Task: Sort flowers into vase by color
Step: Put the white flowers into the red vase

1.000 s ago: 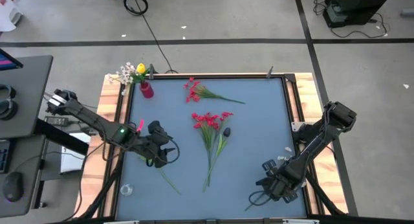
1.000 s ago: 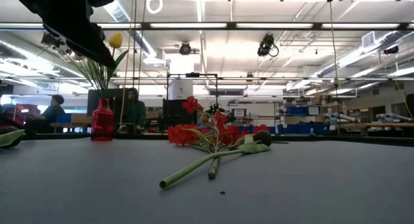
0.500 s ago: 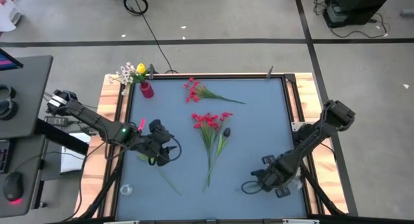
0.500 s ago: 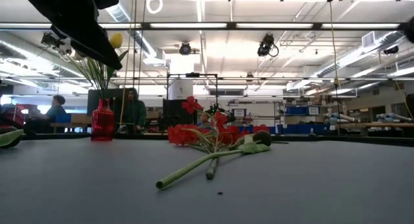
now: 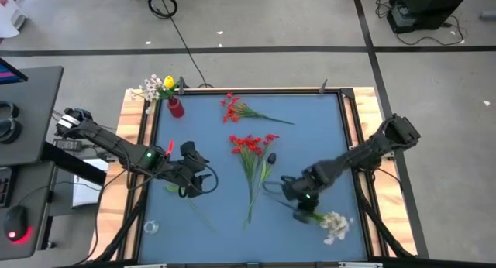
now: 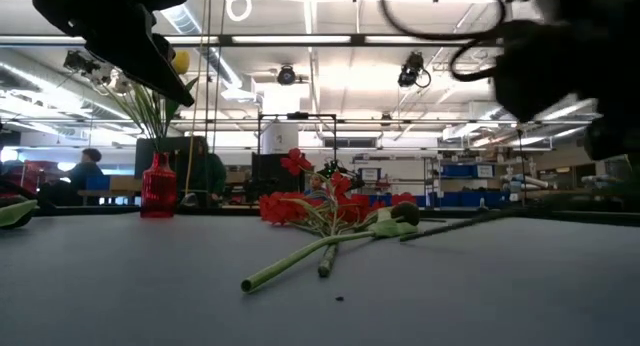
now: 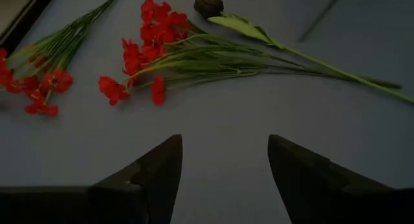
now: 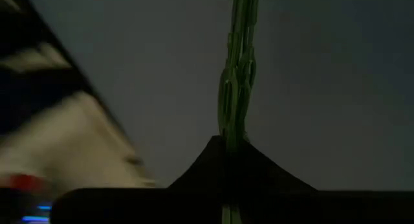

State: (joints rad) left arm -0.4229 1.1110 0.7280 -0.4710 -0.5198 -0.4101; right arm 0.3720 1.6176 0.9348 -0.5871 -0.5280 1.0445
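While the right end effector [image 5: 298, 197] is hanging over the near right part of the blue worktop [image 5: 310, 144], we are seeing its fingers pressed together on a green stem [image 8: 237, 75]. That stem belongs to a white flower sprig [image 5: 333, 224], whose blossoms are lying near the worktop's near right corner. We are noting the left end effector [image 5: 200, 177] sitting over the near left area, its fingers [image 7: 158, 166] spread apart with nothing between them. A red sprig bunch [image 5: 249, 148] is lying at the worktop's middle with stems running toward the near edge, a dark bud [image 5: 271, 157] just beside it. Another red sprig [image 5: 231, 108] is resting farther back. A red vase [image 5: 176, 106] is standing at the far left corner, holding yellow and white blooms [image 5: 167, 83].
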